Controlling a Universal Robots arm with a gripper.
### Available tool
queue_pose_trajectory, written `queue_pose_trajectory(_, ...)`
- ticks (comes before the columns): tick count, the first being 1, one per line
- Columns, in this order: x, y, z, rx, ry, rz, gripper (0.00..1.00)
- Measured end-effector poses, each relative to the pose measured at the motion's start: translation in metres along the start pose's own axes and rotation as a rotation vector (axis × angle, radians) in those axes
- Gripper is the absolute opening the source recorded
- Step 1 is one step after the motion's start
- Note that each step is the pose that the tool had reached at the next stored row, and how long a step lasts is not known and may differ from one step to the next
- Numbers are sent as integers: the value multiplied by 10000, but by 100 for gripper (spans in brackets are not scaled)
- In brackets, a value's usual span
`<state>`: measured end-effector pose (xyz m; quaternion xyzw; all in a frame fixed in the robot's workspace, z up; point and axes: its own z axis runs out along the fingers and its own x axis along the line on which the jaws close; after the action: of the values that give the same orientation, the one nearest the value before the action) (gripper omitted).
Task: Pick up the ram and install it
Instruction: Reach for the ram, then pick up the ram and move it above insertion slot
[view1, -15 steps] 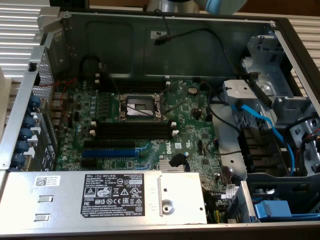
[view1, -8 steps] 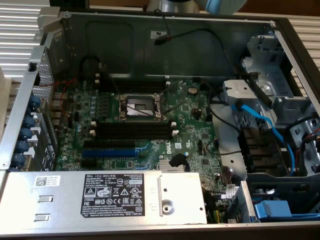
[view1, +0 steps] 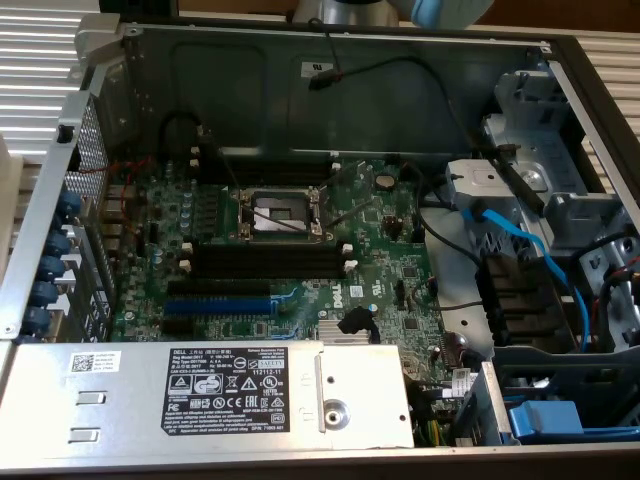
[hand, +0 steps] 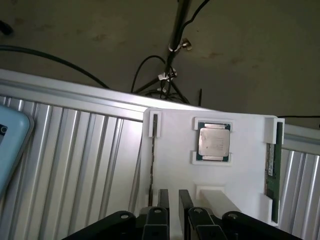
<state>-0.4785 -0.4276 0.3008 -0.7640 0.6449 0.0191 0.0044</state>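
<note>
A ribbed aluminium counter (hand: 75, 165) stands over a dull floor strewn with cables and carries a white tray (hand: 240, 160) with a processor chip (hand: 214, 141) seated in its middle. The ram (hand: 271, 165) stands on edge in a slot along one side edge of that tray, its long axis following the edge. The tool (hand: 174, 196) hangs above the tray's near end, its two dark fingers (hand: 163, 202) a little apart with nothing between them. The stick is not under it but off to one side, past the chip. The gap between the fingers seems to run the same way as the stick. In the exterior view, the open computer case (view1: 340, 60) shows its black slots (view1: 270, 262) bare.
</note>
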Motion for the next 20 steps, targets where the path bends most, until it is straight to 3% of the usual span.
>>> queue_pose_trajectory(1,0,0,0,0,0,0,25)
queue_pose_trajectory(20,-5,33,8,2,-1,-1,25)
